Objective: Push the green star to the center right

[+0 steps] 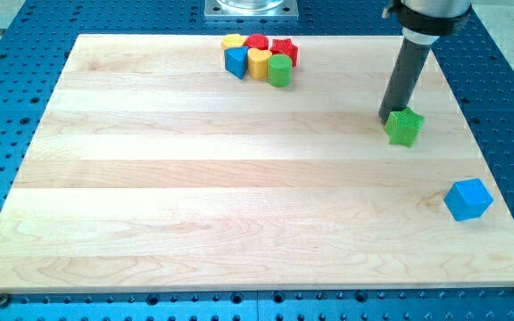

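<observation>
The dark rod is cut off by the view's top edge, so its upper mount shows only in part. My tip (391,118) stands just at the upper left side of the green star-shaped block (405,128); whether the two touch cannot be told.

In the cluster near the surface's far edge, the yellow block at the back (232,41) is partly hidden behind the blue triangular block (236,61), and its shape cannot be made out. The red block (256,42) is largely hidden behind the yellow heart-shaped block (258,62). The red star-like block (285,49) is partly covered by the green cylinder (279,70).

The metal plate (251,9) beyond the light wooden surface (194,178) is cut by the view's top edge.
</observation>
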Motion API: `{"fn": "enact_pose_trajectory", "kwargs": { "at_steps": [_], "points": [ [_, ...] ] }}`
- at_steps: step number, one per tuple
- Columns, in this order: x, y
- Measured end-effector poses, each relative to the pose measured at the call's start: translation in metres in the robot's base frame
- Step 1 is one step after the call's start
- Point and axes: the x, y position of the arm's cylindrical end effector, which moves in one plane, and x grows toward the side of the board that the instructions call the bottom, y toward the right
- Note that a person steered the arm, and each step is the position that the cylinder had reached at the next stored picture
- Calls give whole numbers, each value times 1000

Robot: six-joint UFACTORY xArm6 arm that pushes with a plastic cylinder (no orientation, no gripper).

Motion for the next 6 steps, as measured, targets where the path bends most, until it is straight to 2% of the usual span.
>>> {"fn": "enact_pose_trajectory", "kwargs": {
  "at_steps": [1,2,3,4,6],
  "points": [
    [0,-19],
    [14,-74],
    [37,-65],
    [30,-3],
    [30,9]
  ]
}}
